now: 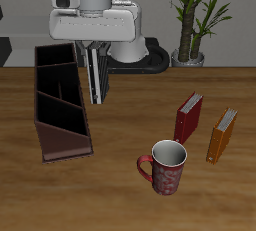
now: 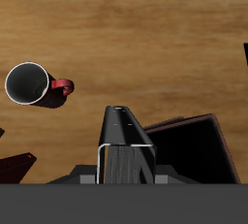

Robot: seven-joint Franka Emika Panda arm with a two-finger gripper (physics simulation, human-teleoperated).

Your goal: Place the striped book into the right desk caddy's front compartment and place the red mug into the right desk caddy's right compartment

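Wrist view shows the gripper (image 2: 124,175) closed on the striped book (image 2: 124,136), which hangs from it edge-down, its dark spine and striped side running away from the camera. From the exterior view the same hold is plain: the striped book sits upright between the fingers, raised above the table (image 1: 120,195) — a sensible carry, since a thin book gripped near its top stays vertical and can drop straight into a narrow slot.

Just beside the book, and below it, lies the right desk caddy (image 1: 58,110), its dark open interior partly visible next to the book's lower edge in the wrist view. The book is not yet over any compartment; it hangs alongside the caddy's long wall, so I judge a short sideways shift towards the caddy is needed before lowering.

Well away from the gripper stands the red mug (image 1: 165,168), upright with its handle out to one side — untouched, so the second half of the task is yet to come. A plain red book (image 1: 188,118) and an orange book (image 1: 222,135) stand beyond the mug, clear of the gripper's path.
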